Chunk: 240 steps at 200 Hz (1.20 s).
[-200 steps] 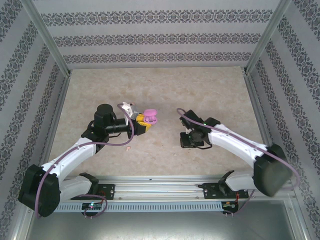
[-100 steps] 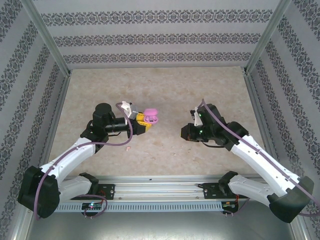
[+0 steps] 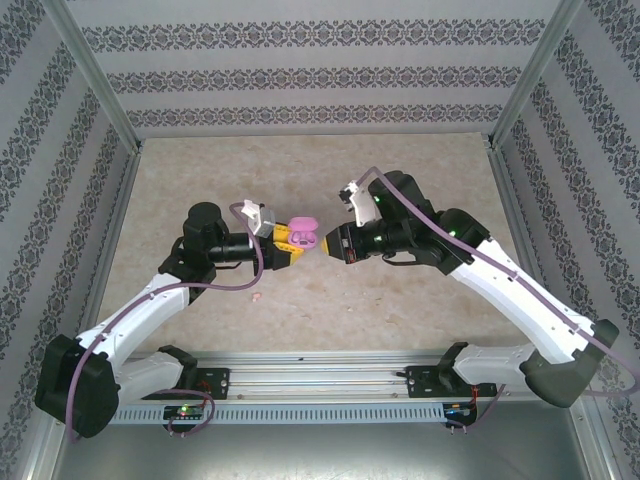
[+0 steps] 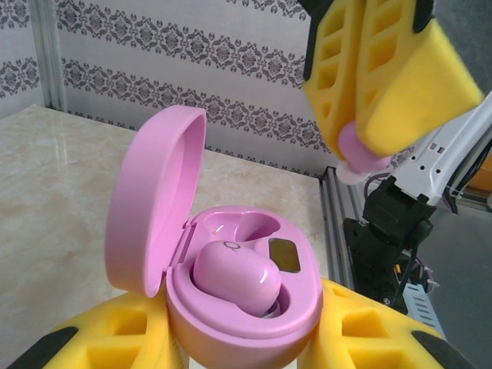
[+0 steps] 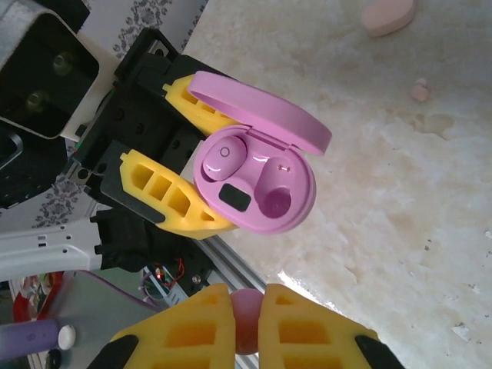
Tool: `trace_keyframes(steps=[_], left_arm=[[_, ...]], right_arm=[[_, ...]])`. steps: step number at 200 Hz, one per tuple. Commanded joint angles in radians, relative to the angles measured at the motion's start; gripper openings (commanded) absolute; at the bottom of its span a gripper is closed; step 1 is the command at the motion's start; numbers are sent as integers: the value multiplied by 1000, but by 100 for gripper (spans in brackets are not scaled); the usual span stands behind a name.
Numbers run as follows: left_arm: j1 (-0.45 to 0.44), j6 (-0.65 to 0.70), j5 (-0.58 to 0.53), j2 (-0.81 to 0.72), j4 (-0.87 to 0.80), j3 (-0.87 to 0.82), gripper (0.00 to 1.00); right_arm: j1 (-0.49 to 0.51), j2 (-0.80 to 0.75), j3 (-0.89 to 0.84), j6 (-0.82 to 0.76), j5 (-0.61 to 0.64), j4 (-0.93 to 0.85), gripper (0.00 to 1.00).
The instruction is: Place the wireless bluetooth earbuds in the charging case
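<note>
Now the right gripper [image 5: 246,332], well to the right of the open glossy pink oval charging case [image 4: 242,323] a second ago, has swung in just beside it, jaws pinched on a small rounded pink earbud [image 4: 360,150]. The left gripper [image 3: 287,246] clamps the case's base. Insertion looks imminent. The right wrist view reveals the empty socket [image 5: 275,201] beside the seated pink bud [image 5: 224,154]. The left wrist view shows the carried earbud above the case, not touching.

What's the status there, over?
Left end effector shut on open case. Right end effector shut on earbud, close to case. Second earbud seated, other socket free. Nothing between.
</note>
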Motion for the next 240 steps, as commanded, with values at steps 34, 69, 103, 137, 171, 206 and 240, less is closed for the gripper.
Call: trace_keyframes(steps=[34,69,103,137,171,206,240], left_arm=[[-14,-41,58,-11,23,26,25],[-16,-57,75,-4,22,26,25],[-16,-51,71,-3,19,26,25],[-16,-56,72,-1,24,26,25],[-17,-60,69,-4,22,29,25],[-16,-59,66,-6,15,29,25],[-16,-59,63,-3,16,29,25]], right_arm=[[23,40,46,-57,-8,4,9],[24,60,67,-47,-25,29,9],[23,69,74,-51,-23,35,9],[21,86,77,-63,-19,41,9],[15,118,92,-84,-33,41,9],[-4,137,92,-95,-52,44,8],[-22,143,95,-91,-70,57,8]])
